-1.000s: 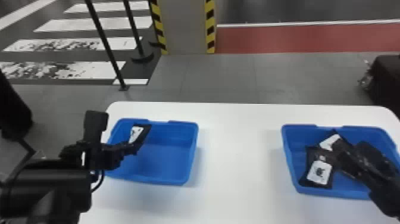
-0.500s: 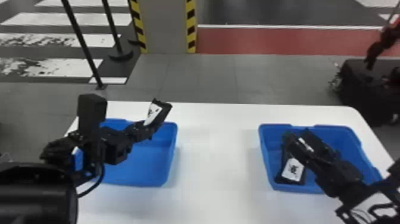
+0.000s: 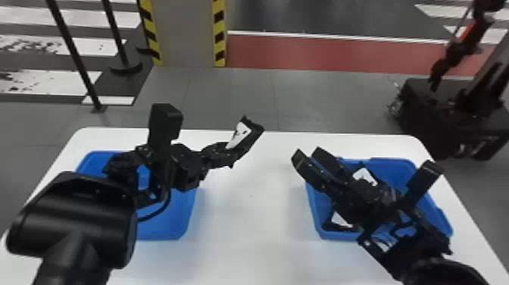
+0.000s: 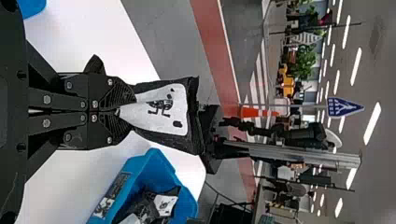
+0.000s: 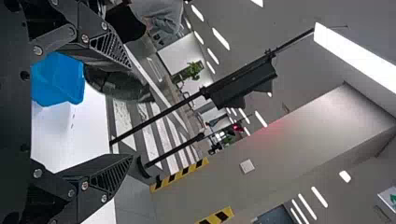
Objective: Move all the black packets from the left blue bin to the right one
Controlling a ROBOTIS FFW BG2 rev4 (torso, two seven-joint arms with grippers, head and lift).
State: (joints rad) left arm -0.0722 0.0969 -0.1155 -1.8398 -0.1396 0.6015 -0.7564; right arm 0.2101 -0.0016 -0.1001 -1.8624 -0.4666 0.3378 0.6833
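Left gripper [image 3: 229,151]: fingers were closed on one end of a black packet [image 4: 161,109], white label showing. The packet jutted from the fingertips, above the white table [image 3: 250,235], between the two bins.

Right gripper [image 3: 307,153]: fingers stood wide apart with nothing between them, fingertips just off the near-left part of the right bin's far edge, its body above that bin.

Right blue bin [image 3: 397,166]: on the table; contained black packets with white labels [image 3: 365,175], partly hidden by the right arm.

Left blue bin [image 3: 166,227]: on the table, partly covered by the left arm.

Beyond the table: one pillar [image 3: 185,34] edged in yellow-and-black stripes; dark posts [image 3: 72,53]; a red floor strip [image 3: 322,53].
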